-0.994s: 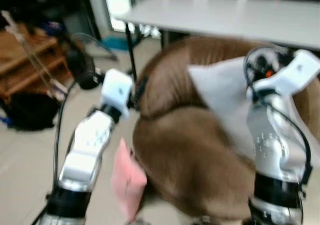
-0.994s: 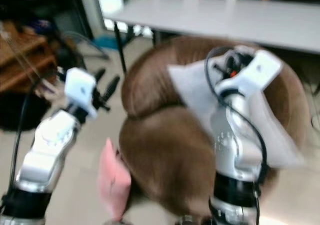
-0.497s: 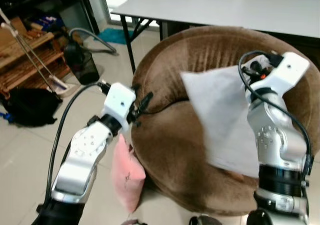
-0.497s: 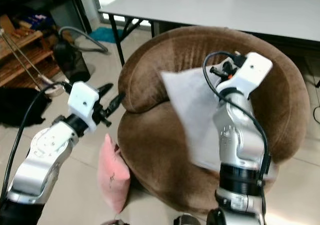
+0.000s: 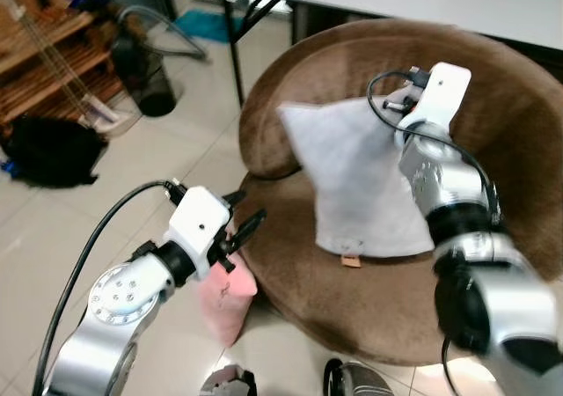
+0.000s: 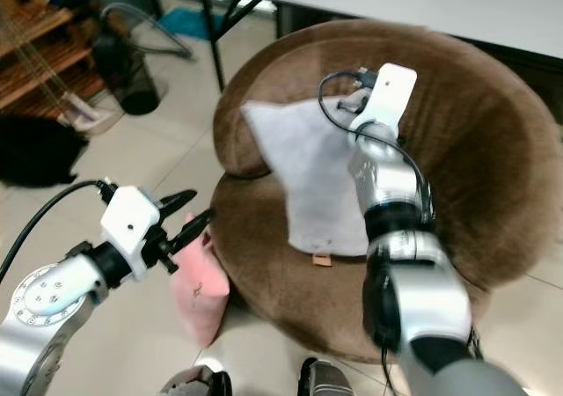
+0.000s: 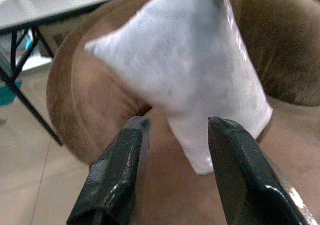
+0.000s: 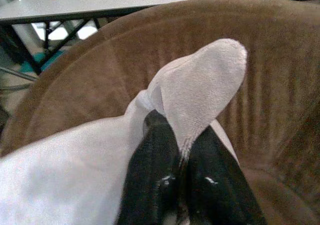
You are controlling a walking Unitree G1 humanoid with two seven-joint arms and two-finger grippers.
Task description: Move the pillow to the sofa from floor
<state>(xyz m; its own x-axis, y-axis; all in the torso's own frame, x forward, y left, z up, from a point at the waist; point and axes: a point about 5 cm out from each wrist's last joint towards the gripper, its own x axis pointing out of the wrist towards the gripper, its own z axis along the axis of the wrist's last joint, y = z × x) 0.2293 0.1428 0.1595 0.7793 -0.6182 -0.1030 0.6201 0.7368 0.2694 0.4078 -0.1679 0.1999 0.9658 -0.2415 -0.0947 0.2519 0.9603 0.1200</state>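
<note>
Pillow (image 5: 356,180), the white one, is up on the round brown sofa (image 5: 519,141), propped against the backrest with its lower edge on the seat cushion and a small tan tag hanging at the bottom. The right gripper (image 8: 180,157) is clenched on the pillow's top corner, roughly at 2 o'clock on the pillow; in the right wrist view both black fingers (image 8: 150,150) pinch the fabric, with the corner tip poking up past them.

The left gripper (image 5: 242,223) hangs low off the sofa's front edge, around 8 o'clock from the pillow, fingers spread apart and holding nothing. Its wrist view looks between the two fingers at the pillow and the sofa.

A pink pillow (image 5: 227,301) sits on the tiled floor (image 5: 106,202), leaning against the sofa's base just under the left gripper.

Behind the sofa, at 12 o'clock, is a white table (image 6: 493,0) on black legs. Off at 10 o'clock there's a wooden rack (image 5: 53,70), a black bag (image 5: 44,150) and a dark bin (image 5: 145,75).
</note>
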